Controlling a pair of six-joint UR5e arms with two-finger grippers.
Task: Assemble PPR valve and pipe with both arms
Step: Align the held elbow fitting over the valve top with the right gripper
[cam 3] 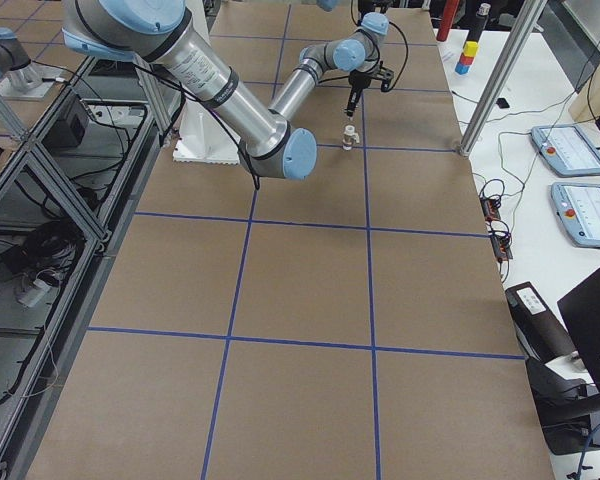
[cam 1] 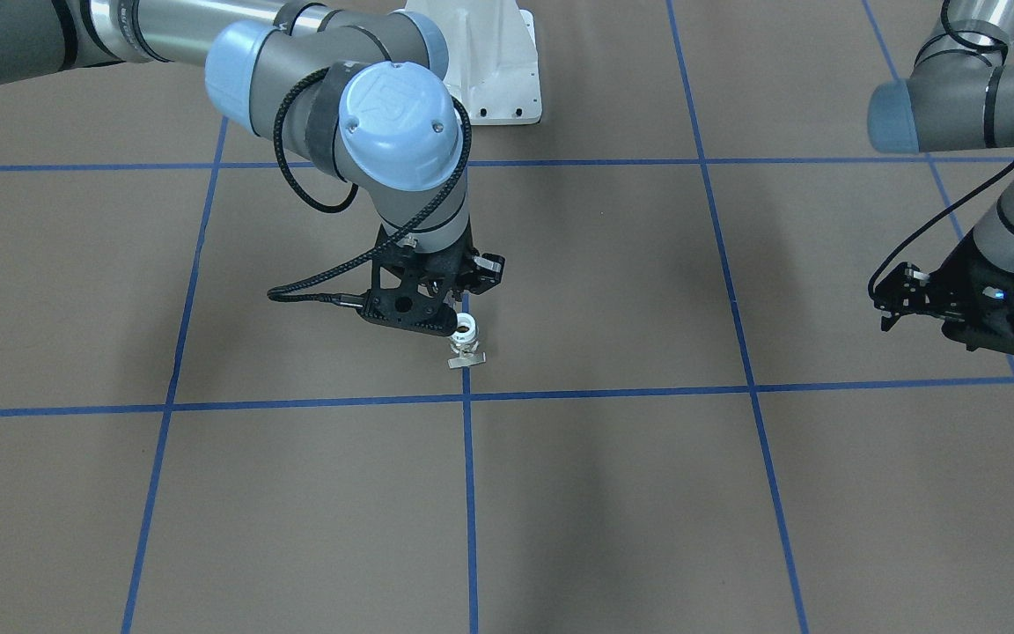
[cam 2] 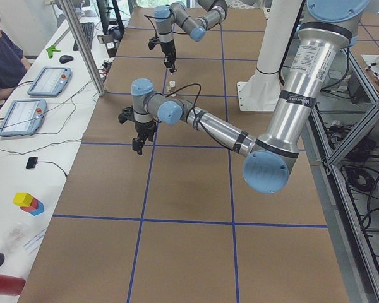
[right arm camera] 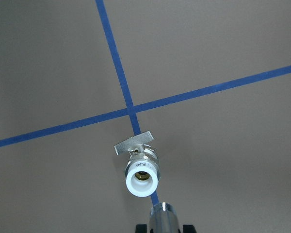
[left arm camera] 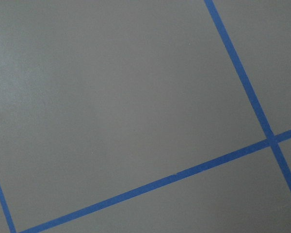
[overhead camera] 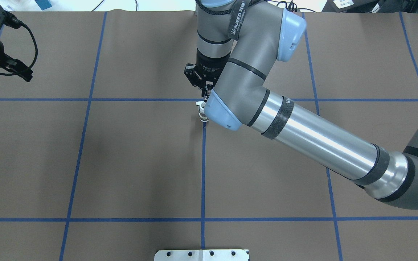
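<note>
The PPR valve (right arm camera: 142,179) stands on the brown table on a blue tape line, near a crossing. Its white round open end faces up and its flat metal tab (right arm camera: 133,144) is at its foot. It also shows in the front view (cam 1: 465,337) and partly in the overhead view (overhead camera: 202,110). My right gripper (right arm camera: 164,226) is shut on the pipe (right arm camera: 162,216), a shiny silver tube held upright just above and beside the valve's opening, apart from it. My left gripper (cam 1: 884,306) hangs empty and open far off at the table's left side, over bare table.
The white bolted pedestal (cam 1: 489,62) stands at the robot's base. My right arm's long link (overhead camera: 318,137) stretches across the middle of the table. An operator (cam 2: 0,57) and tablets sit beside the table's far edge.
</note>
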